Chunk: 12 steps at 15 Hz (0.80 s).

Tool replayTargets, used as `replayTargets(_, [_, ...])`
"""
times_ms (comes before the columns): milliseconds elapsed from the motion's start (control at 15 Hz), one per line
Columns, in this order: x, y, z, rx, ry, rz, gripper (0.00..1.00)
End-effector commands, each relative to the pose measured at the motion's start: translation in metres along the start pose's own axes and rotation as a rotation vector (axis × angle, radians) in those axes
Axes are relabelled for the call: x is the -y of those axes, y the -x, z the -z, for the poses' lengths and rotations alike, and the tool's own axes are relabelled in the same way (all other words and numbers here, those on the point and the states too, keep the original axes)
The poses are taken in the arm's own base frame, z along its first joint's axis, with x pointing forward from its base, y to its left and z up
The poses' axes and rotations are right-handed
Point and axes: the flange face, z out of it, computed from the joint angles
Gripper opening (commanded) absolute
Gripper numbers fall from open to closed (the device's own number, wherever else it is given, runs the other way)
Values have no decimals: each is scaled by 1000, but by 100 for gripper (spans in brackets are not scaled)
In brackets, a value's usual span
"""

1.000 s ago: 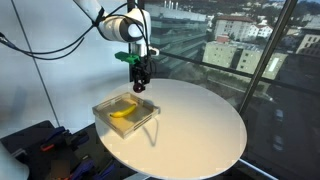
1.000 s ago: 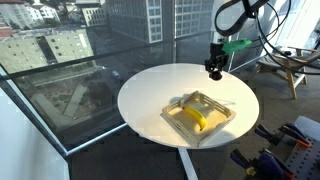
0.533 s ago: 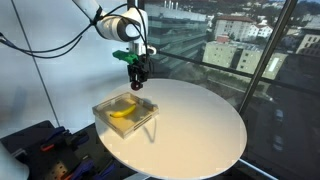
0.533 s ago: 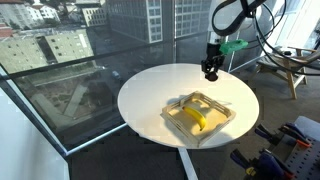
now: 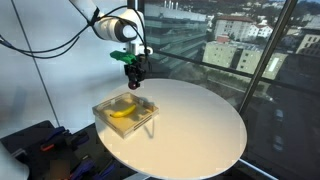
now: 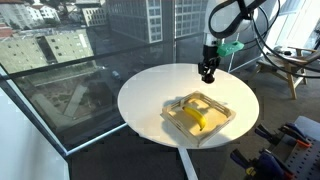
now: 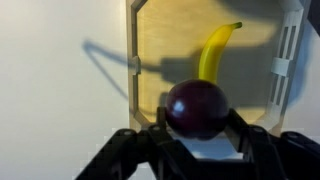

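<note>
- I have the gripper pinching a dark purple plum. One finger sits on each side of it, and the plum fills the gap between them.
- The plum is off the table and carried in the air; nothing touches it from below.
- In the wrist view, the wooden tray lies just ahead of the fingers. Its near edge passes under the plum.
- A banana lies inside the tray, apart from the plum. Its long axis runs away from me, with the stem end farthest and curling to one side.
- The bare tray floor lies beside the banana, between it and the tray wall.
- In both exterior views, the gripper hangs well above the tray's rim, near one edge and not over the middle.
- The tray sits toward one side of the round white table.
- Beyond the table are windows and city buildings.
</note>
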Motion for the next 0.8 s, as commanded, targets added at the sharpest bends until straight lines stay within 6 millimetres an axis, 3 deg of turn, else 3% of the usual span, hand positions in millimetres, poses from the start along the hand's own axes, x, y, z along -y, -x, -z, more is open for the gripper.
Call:
replayTargets(0, [2,-4,-9,-5,-15,35,35])
replayTargets(733, [6,-12,-48,3,-15,100,35])
